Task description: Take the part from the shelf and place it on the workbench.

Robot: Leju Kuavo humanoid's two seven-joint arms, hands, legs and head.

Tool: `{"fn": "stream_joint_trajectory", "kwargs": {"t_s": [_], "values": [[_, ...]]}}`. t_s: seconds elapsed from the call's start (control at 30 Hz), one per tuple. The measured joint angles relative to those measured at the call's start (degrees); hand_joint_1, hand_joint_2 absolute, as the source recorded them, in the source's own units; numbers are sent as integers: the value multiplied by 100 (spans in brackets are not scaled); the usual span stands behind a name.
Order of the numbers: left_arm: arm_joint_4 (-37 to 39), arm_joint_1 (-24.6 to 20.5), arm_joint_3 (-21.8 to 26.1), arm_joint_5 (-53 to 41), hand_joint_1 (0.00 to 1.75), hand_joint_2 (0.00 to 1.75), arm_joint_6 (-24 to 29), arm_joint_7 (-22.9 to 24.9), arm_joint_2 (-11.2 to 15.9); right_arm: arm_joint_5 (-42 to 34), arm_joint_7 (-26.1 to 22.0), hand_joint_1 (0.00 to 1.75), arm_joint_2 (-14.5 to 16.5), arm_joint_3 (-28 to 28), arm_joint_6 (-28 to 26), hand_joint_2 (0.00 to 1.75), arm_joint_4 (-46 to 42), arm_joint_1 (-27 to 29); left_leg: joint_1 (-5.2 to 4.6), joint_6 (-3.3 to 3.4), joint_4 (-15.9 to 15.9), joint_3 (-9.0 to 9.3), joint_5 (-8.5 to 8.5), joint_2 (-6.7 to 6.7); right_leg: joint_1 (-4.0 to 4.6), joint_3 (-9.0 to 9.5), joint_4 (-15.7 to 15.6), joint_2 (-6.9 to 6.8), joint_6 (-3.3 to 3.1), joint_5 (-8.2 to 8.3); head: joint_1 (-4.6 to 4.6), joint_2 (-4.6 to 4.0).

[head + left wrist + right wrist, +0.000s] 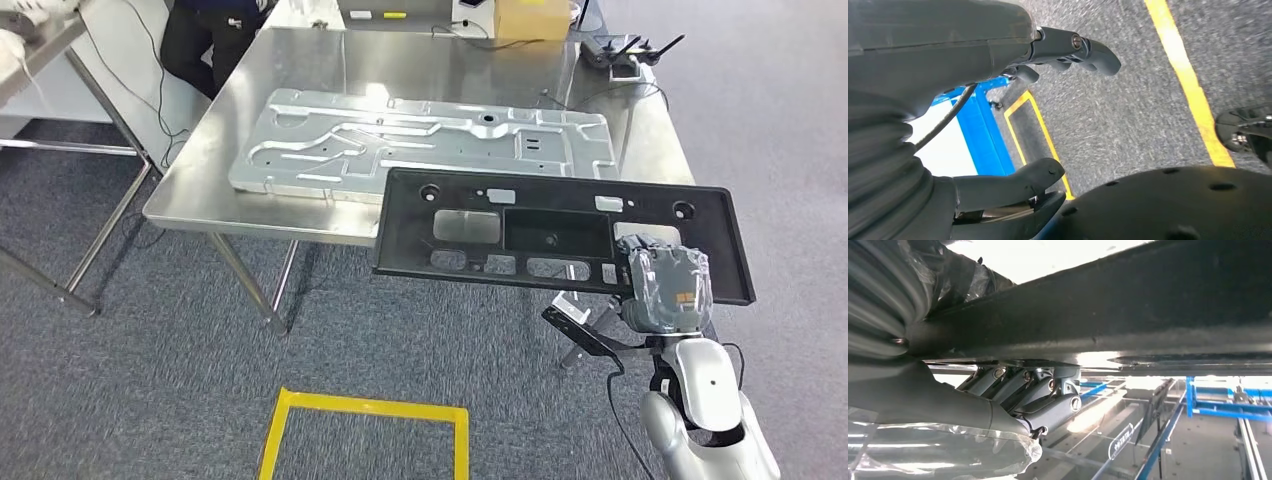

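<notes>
The right hand (668, 285) grips the near edge of the long flat black plastic panel (560, 235). It looks stiff but light, and may tip over the shiny metal table (190, 170).

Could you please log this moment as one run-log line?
right hand: holds black panel | panel: over workbench edge, not set down | left hand: empty

We see a matt black plastic panel (560, 235), faintly sheened along its edge, held in our right hand (668, 288), which is wrapped in crinkled clear film. The workbench (300, 90) is brushed stainless steel, and the ribbed plate (420, 145) on it is dull silver metal. The floor (150, 390) is rough grey carpet with glossy yellow tape (365, 408).
</notes>
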Motion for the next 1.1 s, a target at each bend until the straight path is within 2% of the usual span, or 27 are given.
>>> {"fn": "stream_joint_trajectory", "kwargs": {"t_s": [0.07, 0.13, 0.17, 0.2, 0.27, 0.3, 0.33, 0.37, 0.4, 0.43, 0.47, 0.5, 0.57, 0.67, 0.73, 0.8, 0.83, 0.87, 0.9, 0.93, 0.97, 1.0, 1.03, 1.1], "values": [[0, -7, 0, -16, 0, 175, -1, -2, 0, -3, -1, 169, 33, 75, 53, 175, 26, -151, -14, -65, 12, -16, -23, 3, 39, 27, -99, 14, -61, -41, -4, 0], [0, -9, 0, -27, 0, 175, -2, -2, 1, -3, -2, 169, 63, 120, 76, 175, 39, -224, -3, -124, 36, -13, -70, 3, 25, 53, -127, 22, -135, -61, -6, 0], [0, -10, 0, -27, 0, 175, -1, -2, 2, -3, -2, 169, 77, 135, 79, 175, 45, -253, 2, -149, 150, -53, -146, 2, 14, 80, -145, 18, -174, -69, -8, 0], [0, -10, 0, -28, 0, 175, -1, -3, 3, -3, -3, 169, 89, 145, 80, 175, 50, -282, 9, -174, 387, -160, -275, 0, 5, 110, -162, 13, -212, -79, -10, 0], [0, -6, 0, -28, 0, 175, -1, -3, 4, -3, -2, 169, 108, 163, 80, 175, 61, -329, 18, -205, 1146, -559, -595, 0, 17, 144, -169, 5, -267, -106, -14, 0], [0, -2, 0, -27, 0, 175, -1, -3, 4, -3, -2, 169, 116, 172, 80, 175, 69, -338, 22, -212, 1501, -772, -696, 0, 26, 156, -168, 7, -281, -119, -14, 0], [0, 2, 0, -27, 0, 175, -1, -3, 4, -3, -2, 169, 125, 185, 80, 175, 81, -343, 23, -212, 1690, -915, -682, 0, 34, 174, -166, 13, -288, -135, -14, 0], [0, 7, 0, -28, 0, 175, -3, -3, 4, -4, -3, 169, 132, 203, 85, 175, 95, -349, 23, -203, 1652, -949, -547, 0, 39, 200, -164, 24, -290, -153, -14, 0], [0, 11, 0, -32, 0, 175, -5, -3, 4, -9, -3, 169, 140, 228, 96, 175, 106, -364, 23, -186, 1394, -873, -312, 0, 44, 236, -162, 38, -283, -177, -14, 0], [0, 15, 0, -38, 0, 175, -9, -3, 5, -16, -3, 169, 146, 258, 120, 175, 116, -391, 21, -159, 989, -726, -43, -3, 47, 274, -160, 51, -272, -203, -14, 0], [0, 19, -1, -46, 0, 175, -13, -3, 8, -25, -3, 169, 153, 290, 153, 175, 128, -437, 8, -132, 613, -575, 143, -11, 57, 300, -158, 63, -255, -227, -13, 0], [0, 18, -1, -60, 0, 175, -15, -3, 10, -33, -2, 169, 160, 328, 197, 175, 144, -496, -4, -106, 320, -453, 244, -16, 65, 307, -152, 75, -232, -243, -13, 0], [0, 9, -2, -84, 0, 175, -26, -5, 14, -40, 2, 169, 178, 410, 291, 175, 195, -637, -34, -72, 125, -379, 237, -24, 72, 292, -160, 90, -177, -246, -11, 0], [0, -1, -4, -105, 0, 175, -38, -13, 9, -39, 1, 169, 210, 545, 401, 175, 280, -847, 6, 5, 8, -316, 268, -19, 70, 284, -118, 77, -86, -305, -10, 0], [0, -7, -8, -125, 0, 175, -49, -17, 4, -37, 1, 169, 229, 634, 454, 175, 333, -995, 28, 54, -47, -269, 278, -12, 58, 71, 330, 60, -42, -543, -3, 0], [0, -13, -10, -142, 0, 175, -65, -20, 3, -37, 14, 169, 245, 725, 513, 175, 405, -1113, 26, 79, -48, -258, 260, -11, 46, -330, 1045, 53, -3, -807, 1, 0], [0, -12, -11, -147, 0, 175, -70, -22, 3, -37, 31, 169, 247, 771, 540, 175, 448, -1143, 26, 84, -45, -248, 247, -15, 39, -477, 1265, 51, 12, -828, 1, 0], [0, -11, -11, -151, 0, 175, -76, -26, 3, -37, 51, 169, 247, 812, 564, 175, 489, -1159, 26, 84, -41, -233, 229, -20, 35, -533, 1290, 49, 19, -737, 2, 0], [0, -10, -11, -157, 0, 175, -80, -31, 3, -37, 72, 169, 247, 849, 580, 175, 527, -1173, 26, 79, -36, -208, 207, -25, 31, -478, 1099, 46, 17, -544, 2, 0], [0, -8, -12, -166, 0, 175, -84, -39, 2, -37, 93, 169, 247, 881, 589, 175, 562, -1189, 26, 69, -30, -176, 180, -30, 30, -335, 743, 37, 4, -297, 2, 0], [0, -5, -13, -179, 0, 175, -87, -51, 1, -37, 109, 169, 247, 903, 591, 175, 595, -1208, 17, 53, -24, -147, 149, -32, 43, -171, 377, 24, -18, -118, 2, 0], [0, -5, -14, -190, 0, 175, -90, -62, 1, -37, 124, 169, 247, 922, 590, 175, 623, -1229, 7, 31, -15, -128, 120, -33, 60, -30, 69, 15, -47, -15, 1, 0], [0, -6, -15, -198, 0, 175, -90, -72, 1, -36, 138, 169, 247, 935, 589, 175, 647, -1245, -2, 6, -12, -116, 99, -32, 77, 58, -116, 10, -74, 12, -1, 0], [0, -12, -17, -204, 0, 175, -91, -81, 2, -34, 160, 169, 247, 956, 587, 175, 692, -1260, -12, -50, -25, -100, 71, -27, 93, 106, -208, 20, -127, -41, -3, 0]]}}
